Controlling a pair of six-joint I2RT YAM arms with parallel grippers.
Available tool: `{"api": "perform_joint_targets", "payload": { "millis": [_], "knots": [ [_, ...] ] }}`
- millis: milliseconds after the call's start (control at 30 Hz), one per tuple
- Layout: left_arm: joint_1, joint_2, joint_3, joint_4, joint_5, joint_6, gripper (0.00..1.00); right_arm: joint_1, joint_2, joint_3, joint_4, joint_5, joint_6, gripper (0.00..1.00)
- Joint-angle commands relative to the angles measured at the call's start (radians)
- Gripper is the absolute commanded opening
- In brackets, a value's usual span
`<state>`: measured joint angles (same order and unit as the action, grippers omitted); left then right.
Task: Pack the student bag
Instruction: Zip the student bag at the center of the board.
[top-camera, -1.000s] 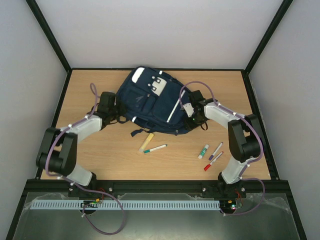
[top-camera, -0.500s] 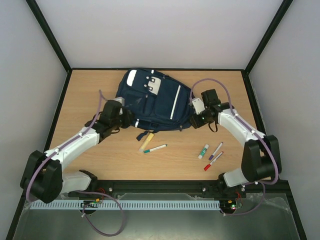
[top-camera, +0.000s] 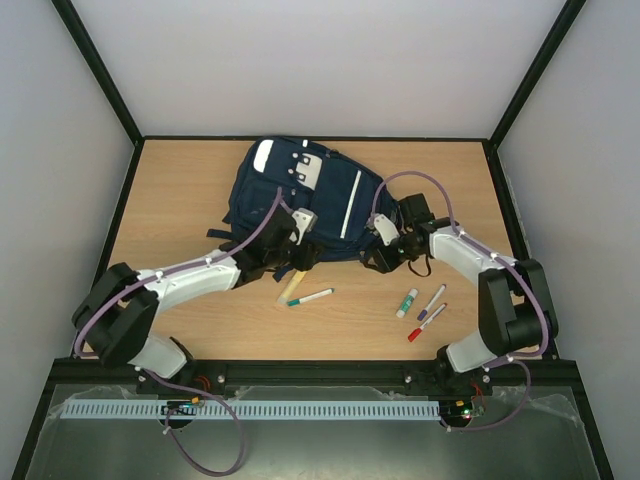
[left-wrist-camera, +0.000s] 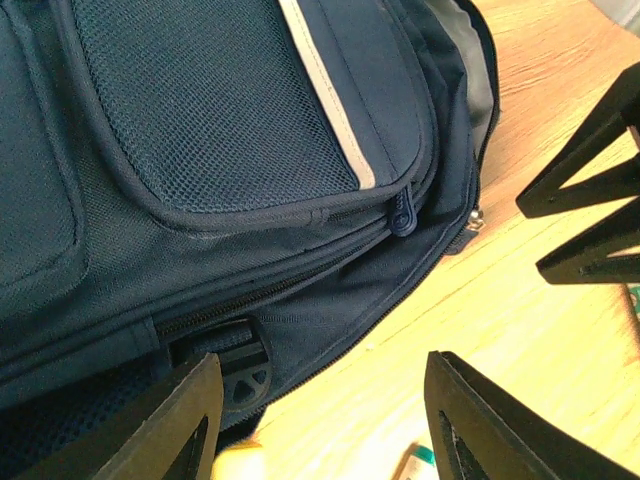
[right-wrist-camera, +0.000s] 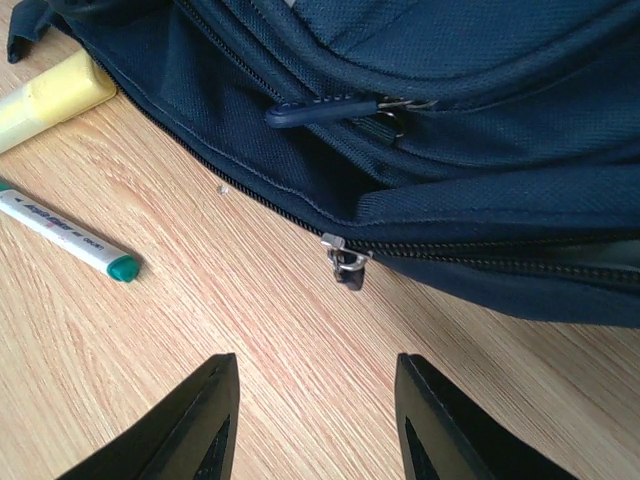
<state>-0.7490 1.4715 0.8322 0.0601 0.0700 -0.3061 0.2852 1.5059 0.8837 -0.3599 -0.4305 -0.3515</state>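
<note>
The student bag, navy with a white stripe and a grey-white patch, lies flat at the back centre of the table. My left gripper is at the bag's near edge, open and empty, above a black strap buckle and bare wood. Over on the bag's near right corner, my right gripper is also open and holds nothing. It sits just short of a small metal zipper pull on the partly open main zipper. A blue zipper tab shows in the left wrist view.
A yellow highlighter and a green-capped marker lie just in front of the bag. Three more markers, green, purple and red, lie at the near right. A black frame borders the table.
The left gripper opened and swung right along the bag's near edge. The right gripper moved left and nearer, its jaws narrowing slightly. The bag was shifted and settled flat.
</note>
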Motion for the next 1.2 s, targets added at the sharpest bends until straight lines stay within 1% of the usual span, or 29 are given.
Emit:
{"api": "perform_joint_targets", "payload": {
  "millis": [0,233,367,467,633,800,900,1033,1067,1167],
  "knots": [
    [-0.004,0.031,0.014,0.098,-0.004,0.043,0.58,0.027,0.021,-0.026,0.064,-0.012,-0.005,0.43],
    [-0.004,0.075,0.016,0.125,0.014,0.047,0.58,0.081,0.074,-0.015,0.122,0.078,0.031,0.38],
    [-0.004,0.097,0.019,0.138,0.021,0.065,0.57,0.093,0.113,0.000,0.135,0.138,0.068,0.35],
    [-0.004,0.125,0.021,0.154,0.027,0.070,0.57,0.095,0.127,0.008,0.142,0.163,0.084,0.31],
    [-0.008,0.164,0.022,0.202,0.041,0.067,0.57,0.099,0.118,0.000,0.162,0.154,0.088,0.26],
    [-0.024,0.215,0.039,0.239,0.047,0.091,0.57,0.101,0.114,-0.002,0.169,0.136,0.085,0.24],
    [-0.034,0.238,0.047,0.257,0.052,0.112,0.57,0.102,0.114,-0.002,0.179,0.119,0.079,0.18],
    [-0.038,0.264,0.042,0.292,0.098,0.141,0.56,0.102,0.100,0.003,0.165,0.111,0.073,0.04],
    [-0.037,0.271,0.042,0.299,0.110,0.145,0.57,0.102,0.094,0.004,0.156,0.111,0.068,0.02],
    [-0.038,0.286,0.034,0.332,0.179,0.166,0.57,0.102,0.073,0.012,0.104,0.105,0.041,0.01]
  ]
}}
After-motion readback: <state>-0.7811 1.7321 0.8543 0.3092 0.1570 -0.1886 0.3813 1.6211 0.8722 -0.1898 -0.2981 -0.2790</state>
